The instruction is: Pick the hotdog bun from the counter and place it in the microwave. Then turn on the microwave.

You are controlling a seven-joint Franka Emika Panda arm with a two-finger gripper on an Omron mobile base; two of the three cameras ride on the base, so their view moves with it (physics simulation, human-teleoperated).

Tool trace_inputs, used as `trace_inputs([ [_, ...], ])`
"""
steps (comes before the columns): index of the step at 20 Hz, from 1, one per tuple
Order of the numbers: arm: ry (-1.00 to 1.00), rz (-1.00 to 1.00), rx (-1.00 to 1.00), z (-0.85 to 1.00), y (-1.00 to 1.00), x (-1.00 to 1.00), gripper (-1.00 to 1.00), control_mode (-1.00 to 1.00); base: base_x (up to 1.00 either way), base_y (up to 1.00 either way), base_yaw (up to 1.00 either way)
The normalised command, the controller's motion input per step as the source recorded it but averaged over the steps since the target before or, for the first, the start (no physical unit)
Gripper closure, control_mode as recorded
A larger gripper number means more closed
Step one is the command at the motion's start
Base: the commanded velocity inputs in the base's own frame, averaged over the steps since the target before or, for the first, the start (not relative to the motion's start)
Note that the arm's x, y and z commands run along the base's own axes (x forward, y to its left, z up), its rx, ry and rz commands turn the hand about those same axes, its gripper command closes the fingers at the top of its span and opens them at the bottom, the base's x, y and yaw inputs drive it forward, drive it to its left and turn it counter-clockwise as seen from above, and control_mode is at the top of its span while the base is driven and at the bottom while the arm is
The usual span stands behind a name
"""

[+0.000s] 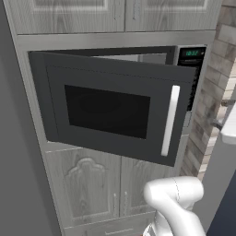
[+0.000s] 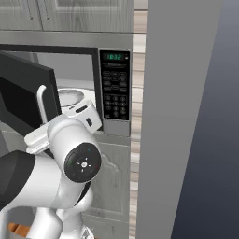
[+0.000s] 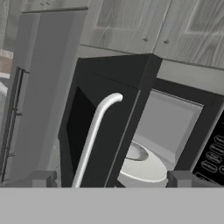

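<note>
1. Left base view — the microwave (image 1: 115, 106) sits built into grey cabinets, its door (image 1: 108, 110) swung partly open toward the camera. The dark window faces out; the white vertical handle (image 1: 169, 120) stands at the door's right edge. The keypad panel with green display (image 1: 192, 53) shows behind the door's upper right corner. The white arm (image 1: 177, 203) rises at lower right. A brick-pattern wall (image 1: 205, 115) runs to the right of the microwave.

2. Right base view — the arm's large white joint (image 2: 74, 154) is in the foreground, in front of the microwave's lower part. The keypad (image 2: 115, 95) with its green display is in plain sight. The white round turntable (image 2: 72, 98) is partly seen inside the cavity, a smaller round grey dish or plate visible on the part that shows. A small orange-brown shape (image 2: 14, 228) sits at the bottom left edge, too cut off to identify as the hotdog bun.

3. Hand view — the end effector (image 3: 111, 179) has its two finger tips (image 3: 41, 178) set wide apart, nothing between them. It faces the open door's edge and handle (image 3: 94, 135) — the turntable (image 3: 142, 164) lies beyond.
</note>
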Motion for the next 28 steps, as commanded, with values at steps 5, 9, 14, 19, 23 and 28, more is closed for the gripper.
trace_inputs([
  [5, 0.0, 0.03, -0.02, -0.23, 0.1, 0.22, -1.0, -1.0, 0.0, 0.0, 0.0],
  [9, -0.01, 0.03, -0.02, -0.23, 0.08, 0.22, -1.0, -1.0, 0.0, 0.0, 0.0],
  [14, -0.02, 0.05, -0.02, -0.23, 0.07, 0.22, -1.0, -1.0, 0.0, 0.0, 0.0],
  [19, -0.02, 0.06, -0.02, -0.22, 0.07, 0.23, -1.0, -1.0, 0.0, 0.0, 0.0],
  [23, -0.02, 0.07, -0.01, -0.2, 0.07, 0.22, -1.0, -1.0, 0.0, 0.0, 0.0],
  [28, -0.01, 0.08, -0.01, -0.16, 0.05, 0.24, -1.0, -1.0, 0.0, 0.0, 0.0],
])
